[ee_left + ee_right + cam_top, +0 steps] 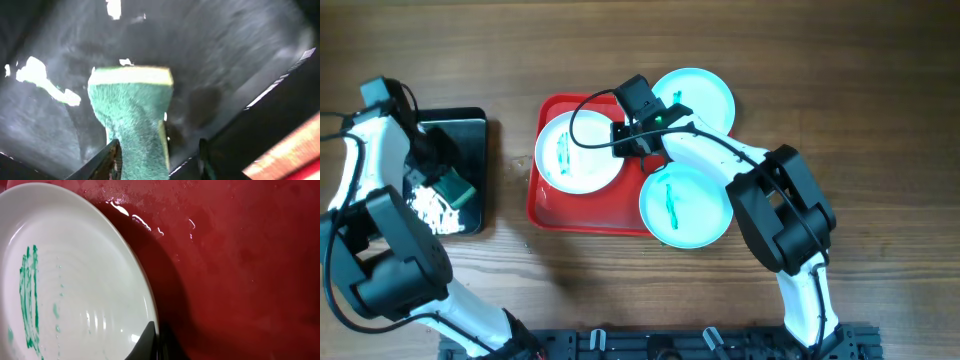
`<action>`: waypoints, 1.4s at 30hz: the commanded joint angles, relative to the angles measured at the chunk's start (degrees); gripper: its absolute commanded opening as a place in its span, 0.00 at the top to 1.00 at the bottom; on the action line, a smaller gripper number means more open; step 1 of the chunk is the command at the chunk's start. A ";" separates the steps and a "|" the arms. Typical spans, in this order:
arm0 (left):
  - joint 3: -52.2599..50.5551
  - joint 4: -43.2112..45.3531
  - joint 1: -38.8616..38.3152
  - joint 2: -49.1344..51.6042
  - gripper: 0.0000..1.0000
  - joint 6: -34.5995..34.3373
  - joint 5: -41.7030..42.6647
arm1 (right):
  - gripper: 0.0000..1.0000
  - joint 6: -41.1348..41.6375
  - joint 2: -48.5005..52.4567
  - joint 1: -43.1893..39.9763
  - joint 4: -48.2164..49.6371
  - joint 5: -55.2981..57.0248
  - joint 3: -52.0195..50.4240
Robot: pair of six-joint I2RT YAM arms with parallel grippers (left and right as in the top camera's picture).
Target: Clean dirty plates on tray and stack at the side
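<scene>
The red tray (pixel 582 216) lies at the table's middle. A white plate (pixel 578 152) with a green smear rests on its left part. My right gripper (pixel 632 138) is shut on this plate's right rim; in the right wrist view one finger lies on the white plate (pixel 75 280) at the rim, at my gripper (pixel 157 342), over the wet red tray (pixel 240 255). A smeared aqua plate (pixel 685 207) overlaps the tray's right edge. Another aqua plate (pixel 705 95) lies behind it. My left gripper (pixel 452 186) is part open over a green sponge (pixel 132 115).
A black tray (pixel 470 130) stands at the left, with white glare on it; the sponge lies in it, not yet held by my left gripper (pixel 157 162). The glare also shows in the left wrist view (pixel 40 80). The right arm's cable loops over the white plate.
</scene>
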 commanded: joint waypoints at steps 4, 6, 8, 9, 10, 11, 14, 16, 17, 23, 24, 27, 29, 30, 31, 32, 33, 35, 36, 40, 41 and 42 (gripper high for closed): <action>-2.29 0.72 0.39 1.07 0.58 -4.09 -2.43 | 0.96 -0.81 1.29 0.13 0.20 -0.46 0.76; -2.29 0.70 0.39 1.07 0.58 -4.04 -3.23 | 0.96 -0.81 1.29 0.13 0.24 -0.46 0.76; -2.86 0.94 0.39 1.07 0.58 -4.02 -5.84 | 0.96 -0.81 1.29 0.13 0.07 -0.46 0.76; -3.48 1.64 0.39 1.07 0.58 -3.37 -6.19 | 0.96 -0.79 1.29 0.13 0.02 -0.46 0.76; -4.44 2.84 0.39 1.07 0.58 -3.39 -6.19 | 0.96 -0.81 1.29 0.13 0.07 -0.46 0.76; -6.01 4.85 0.33 1.07 0.60 -3.41 -6.10 | 0.96 -0.76 1.29 0.13 0.13 -0.46 0.76; -8.83 8.31 0.22 1.07 0.61 -3.39 -5.73 | 0.96 -0.79 1.29 0.13 0.09 -0.46 0.76; -9.53 9.75 0.22 1.07 0.61 -3.39 -5.70 | 0.96 -0.79 1.29 0.13 0.20 -0.46 0.76; -9.53 10.03 0.17 1.07 0.61 -3.39 -5.70 | 0.96 -0.79 1.29 0.13 0.31 -0.46 0.76; -8.61 10.03 0.20 1.05 0.90 -3.41 -5.75 | 0.95 -0.81 1.29 0.13 0.31 -0.46 0.76; -7.74 9.05 0.17 0.94 0.90 -3.41 -5.75 | 0.96 -0.76 1.29 0.13 0.31 -0.46 0.76; -4.59 5.99 -0.11 0.94 0.73 -3.41 -5.75 | 0.96 -0.79 1.29 0.13 0.28 -0.46 0.76; -3.37 4.90 -0.15 0.94 0.57 -3.41 -5.75 | 0.96 -0.83 1.29 0.13 0.28 -0.46 0.76; -3.37 4.83 -0.13 0.94 0.55 -3.41 -5.75 | 0.96 -0.81 1.29 0.13 0.28 -0.46 0.76; -3.37 4.74 -0.15 0.94 0.55 -3.43 -5.75 | 0.96 -0.79 1.29 0.13 0.28 -0.46 0.76; -3.37 4.70 -0.15 0.94 0.55 -3.43 -5.51 | 0.95 -0.72 1.29 0.13 0.28 -0.46 0.76; -3.37 4.55 -0.15 0.94 0.56 -3.43 -5.09 | 0.96 -0.63 1.29 0.13 0.28 -0.46 0.76; -3.39 4.52 -0.15 0.96 0.58 -3.45 -4.85 | 0.96 -0.63 1.29 0.13 0.31 -0.46 0.76; -3.41 4.52 -0.15 0.96 0.60 -3.45 -4.81 | 0.96 -0.63 1.29 0.13 0.31 -0.48 0.76; -5.44 6.10 -0.15 0.96 0.66 -3.67 -2.29 | 0.96 -0.61 1.29 0.13 0.28 -0.52 0.76; -6.69 7.34 -0.15 0.96 0.67 -3.65 -2.29 | 0.96 -0.61 1.29 0.13 0.28 -0.76 0.76; -7.76 8.31 -0.13 0.96 0.67 -3.65 -2.29 | 0.96 -0.63 1.29 0.13 0.28 -0.90 0.76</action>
